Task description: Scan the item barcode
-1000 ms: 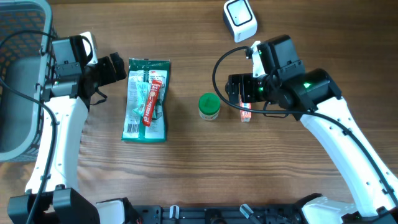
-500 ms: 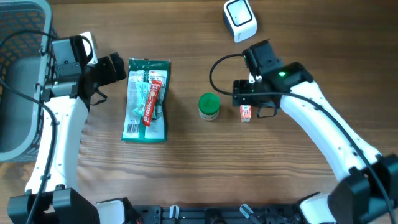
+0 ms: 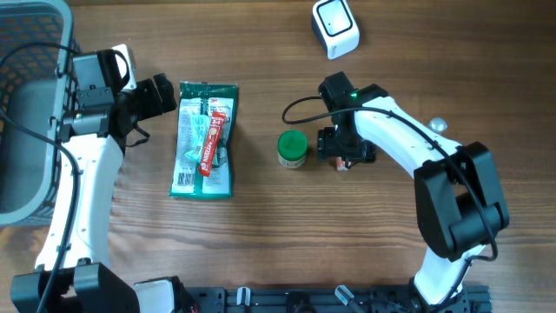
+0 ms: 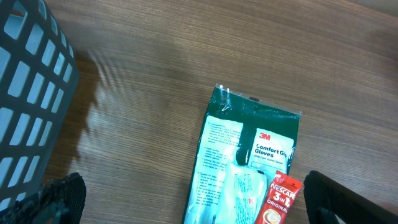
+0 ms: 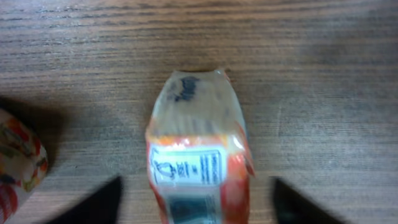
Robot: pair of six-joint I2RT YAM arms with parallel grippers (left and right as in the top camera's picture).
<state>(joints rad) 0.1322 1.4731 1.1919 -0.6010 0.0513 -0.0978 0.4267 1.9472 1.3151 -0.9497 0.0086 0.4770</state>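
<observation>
Worktop [image 3: 261,252]: pale wood grain, with a grey basket [image 3: 26,174] at the left edge and a white scanner [image 3: 335,28] at the far edge.
Item: small orange packet [image 5: 196,143], flat on the worktop just beside a green-lidded jar [image 3: 292,149], well apart from the scanner.
Right end effector [image 5: 196,190]: directly over the packet, partway open, one finger on each side of it with bare wood showing in both gaps; nothing held.
Left end effector [image 3: 165,94]: fully open and empty, parked near the top of a green gloves pack [image 3: 204,143] with a red sachet [image 3: 213,143] on it.
Step in hand: most likely the pick-up of the packet, ahead of any carry to the scanner.
Grip: best placed across the narrow width, centred along the length, low enough for the fingers to catch the packet's body rather than its crinkled clear end.
Pressure: gentle, since the wrapper looks soft and liable to buckle or slip out.
Clearance: jar close on one side, so a straight lift before any sideways travel.
Barcode: white label and a dark printed block on the upper face; exact code too blurred to tell.
Presentation: printed face turned toward the scanner window and held flat.
</observation>
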